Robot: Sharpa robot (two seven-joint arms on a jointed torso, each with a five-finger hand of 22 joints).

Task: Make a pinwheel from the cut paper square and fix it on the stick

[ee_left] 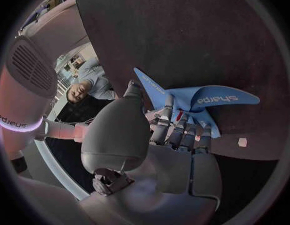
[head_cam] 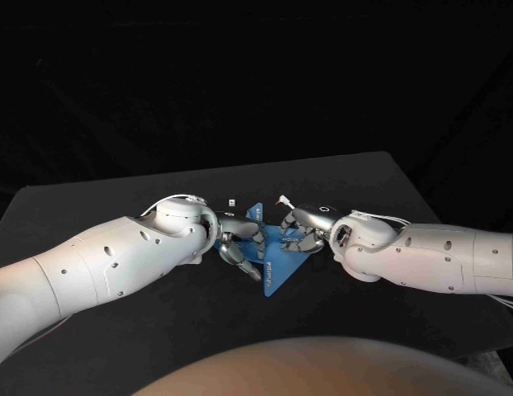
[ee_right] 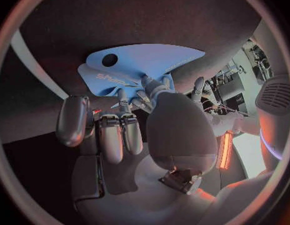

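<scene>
The blue cut paper square [head_cam: 278,266] is held up above the black table [head_cam: 114,214] between my two hands, with some flaps folded up toward its middle. My left hand [head_cam: 235,247] holds the paper [ee_left: 210,97] from one side, its fingers [ee_left: 176,130] curled onto the gathered flaps. From the other side my right hand [head_cam: 305,231] pinches a flap of the paper [ee_right: 148,60] beside a round hole [ee_right: 109,60]. A thin white stick with a red tip [head_cam: 284,201] pokes up just behind the right hand. I cannot tell whether the right hand holds it.
A small white piece [head_cam: 229,201] lies on the table just behind the left hand; it is also seen beside the paper [ee_left: 242,142]. The table's far edge [head_cam: 209,172] runs behind the hands.
</scene>
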